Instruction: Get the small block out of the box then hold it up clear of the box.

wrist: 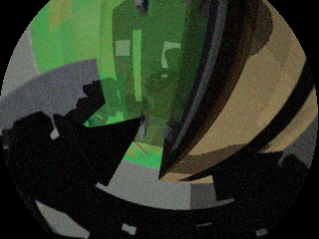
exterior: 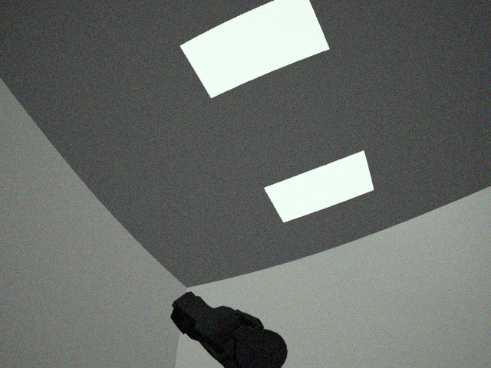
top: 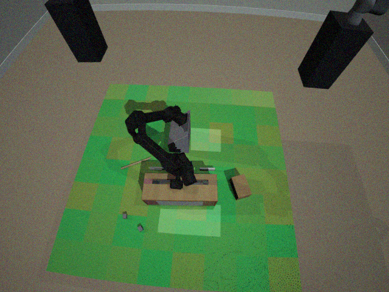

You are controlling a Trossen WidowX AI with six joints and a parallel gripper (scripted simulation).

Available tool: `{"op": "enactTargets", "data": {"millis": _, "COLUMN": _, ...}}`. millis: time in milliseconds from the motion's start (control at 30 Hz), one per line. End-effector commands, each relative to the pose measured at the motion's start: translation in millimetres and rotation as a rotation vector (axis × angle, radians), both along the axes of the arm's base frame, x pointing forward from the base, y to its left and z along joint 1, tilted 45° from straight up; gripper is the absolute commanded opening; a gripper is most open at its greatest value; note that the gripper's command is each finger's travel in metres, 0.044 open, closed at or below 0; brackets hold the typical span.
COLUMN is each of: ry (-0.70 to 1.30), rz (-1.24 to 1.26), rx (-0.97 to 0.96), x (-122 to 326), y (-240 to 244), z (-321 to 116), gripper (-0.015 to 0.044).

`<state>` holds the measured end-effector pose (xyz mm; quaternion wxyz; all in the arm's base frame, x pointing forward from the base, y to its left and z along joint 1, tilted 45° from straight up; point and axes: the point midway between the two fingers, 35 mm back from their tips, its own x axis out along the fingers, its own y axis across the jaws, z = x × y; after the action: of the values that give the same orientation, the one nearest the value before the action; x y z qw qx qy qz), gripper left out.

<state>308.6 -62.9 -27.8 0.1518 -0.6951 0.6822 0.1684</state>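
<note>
Seen from above, a black robot arm [top: 154,151] [exterior: 238,333] reaches across a green checkered table [top: 251,232] to a long wooden box [top: 200,192]. Its gripper [wrist: 171,127] is over the box's slotted top, fingers apart with nothing between them. The small block from the shelf cannot be made out; the arm covers part of the slot, so its place cannot be told. Two small grey cubes, one [top: 124,215] near the other [top: 140,227], lie on the table off the box's left corner in the top view. A thin stick [top: 135,163] lies behind that end, and a separate wooden block [top: 241,187] stands beyond the right end.
</note>
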Motion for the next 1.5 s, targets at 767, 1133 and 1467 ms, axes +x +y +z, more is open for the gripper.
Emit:
{"op": "enactTargets", "data": {"millis": 767, "ry": -0.004, "rz": 0.000, "rx": -0.003, "x": 1, "y": -6, "z": 6, "gripper": 0.0400}}
{"op": "enactTargets", "data": {"millis": 1133, "ry": -0.004, "rz": 0.000, "rx": -0.004, "x": 1, "y": -14, "z": 14, "gripper": 0.0400}}
{"op": "enactTargets", "data": {"millis": 1467, "ry": -0.004, "rz": 0.000, "rx": -0.005, "x": 2, "y": -21, "z": 21, "gripper": 0.0400}}
